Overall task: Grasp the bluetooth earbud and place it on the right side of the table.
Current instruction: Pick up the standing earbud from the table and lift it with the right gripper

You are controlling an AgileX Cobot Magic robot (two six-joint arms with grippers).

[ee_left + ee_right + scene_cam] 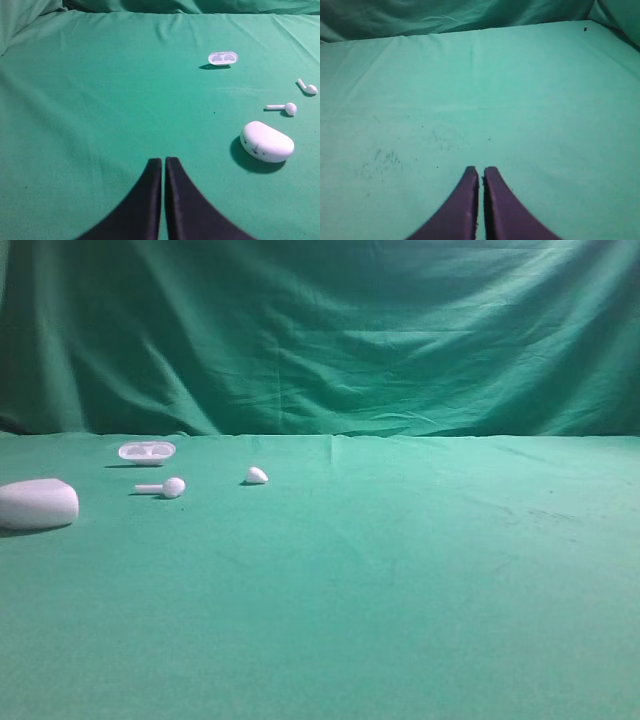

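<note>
Both claws are pressed together with nothing between the tips: the left claw (163, 162) hovers over bare green cloth, and the right claw (480, 172) does the same over a faintly speckled patch of the table (400, 590).

An open white tray (147, 451) sits near the back left; it shows two shallow hollows, and whether anything lies in them cannot be told. A large white pebble-like case (38, 504) rests closed at the far left edge. Between them lies a stemmed earbud (163, 487), its stem pointing left.

The bluetooth earbud (257, 476) lies on the left half of the table, right of the stemmed earbud and apart from it, with open cloth around it. Its long axis runs roughly left to right, the pointed end seemingly up and left.
</note>
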